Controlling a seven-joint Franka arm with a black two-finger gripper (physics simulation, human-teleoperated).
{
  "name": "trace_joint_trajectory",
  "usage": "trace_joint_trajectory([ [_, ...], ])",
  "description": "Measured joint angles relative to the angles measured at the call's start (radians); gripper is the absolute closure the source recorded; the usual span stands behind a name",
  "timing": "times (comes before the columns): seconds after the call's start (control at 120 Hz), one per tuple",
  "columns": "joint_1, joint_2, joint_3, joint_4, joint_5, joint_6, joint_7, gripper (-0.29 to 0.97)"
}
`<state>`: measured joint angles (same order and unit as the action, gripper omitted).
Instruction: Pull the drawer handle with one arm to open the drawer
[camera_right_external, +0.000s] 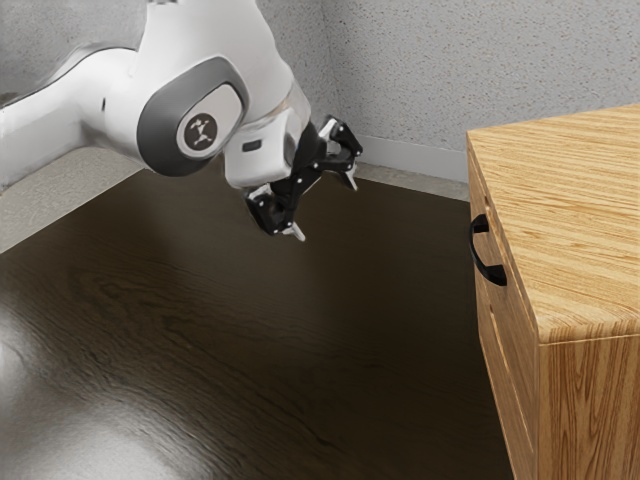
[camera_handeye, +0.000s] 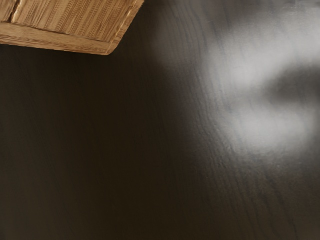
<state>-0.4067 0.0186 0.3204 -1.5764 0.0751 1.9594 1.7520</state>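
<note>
The black two-finger end effector (camera_right_external: 326, 208) hangs empty with its fingers apart, well clear of the light wooden cabinet (camera_right_external: 580, 200). The curved black drawer handle (camera_right_external: 487, 250) sits on the cabinet's front, and the drawer looks shut. Straddle the handle's bar squarely, clamp on it, then pull straight away from the cabinet.

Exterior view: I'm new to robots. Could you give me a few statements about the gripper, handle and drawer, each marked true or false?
1. The gripper grips the handle. False: it hangs in the air well apart from it, toward the exterior view's left.
2. The gripper is open. True.
3. The handle is black. True.
4. The drawer is pulled far out. False: its front looks flush with the cabinet.
5. The cabinet is white metal. False: it is light wood.
</note>
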Motion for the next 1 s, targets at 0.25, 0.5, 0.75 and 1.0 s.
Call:
trace_joint_trajectory([
  [0.25,-0.124,-0.021,0.001,-0.099,-0.008,0.214,0.093,0.0],
  [0.5,-0.101,-0.09,0.001,-0.125,-0.013,0.269,0.154,0.0],
  [0.75,-0.094,-0.11,0.0,-0.142,-0.008,0.244,0.195,0.0],
  [1.0,-0.129,-0.116,0.0,-0.142,-0.005,0.223,0.221,0.0],
])
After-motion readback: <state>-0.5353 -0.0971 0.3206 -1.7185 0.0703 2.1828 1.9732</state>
